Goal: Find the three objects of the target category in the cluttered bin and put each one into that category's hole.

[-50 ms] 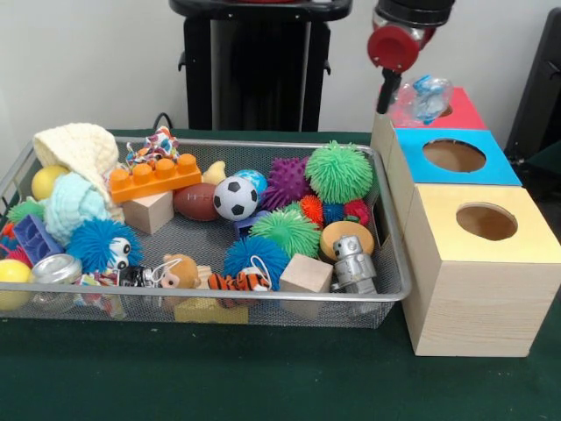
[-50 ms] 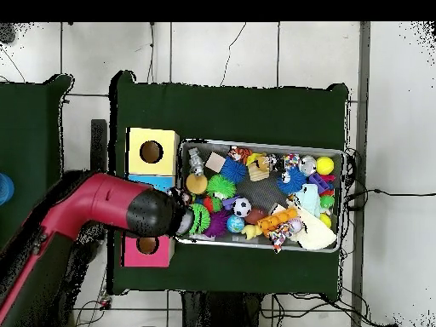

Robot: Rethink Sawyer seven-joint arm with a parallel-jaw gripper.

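A: We see a bench (image 1: 263, 386) under dark green cloth, a pale wall behind it, and from overhead a white tiled floor (image 2: 213, 51) with cables.

B: On it we have the wire mesh bin (image 1: 386, 294), crowded: a soccer ball (image 1: 235, 197), a brown football (image 1: 195, 201), an orange building brick (image 1: 154, 178), wooden cubes, spiky balls in green, blue and purple, a small silver robot toy (image 1: 353, 263) in the bin's corner nearest the boxes.

A: Just beside the bin stand three wooden boxes in a row, each with a round hole: yellow top (image 1: 486, 223), blue top (image 1: 456, 157), red top (image 1: 456, 110).

B: The gripper (image 1: 412, 92) hangs over the red-topped box, and its jaws seem clenched on a crinkly clear-and-blue object (image 1: 427, 96) just above that hole.
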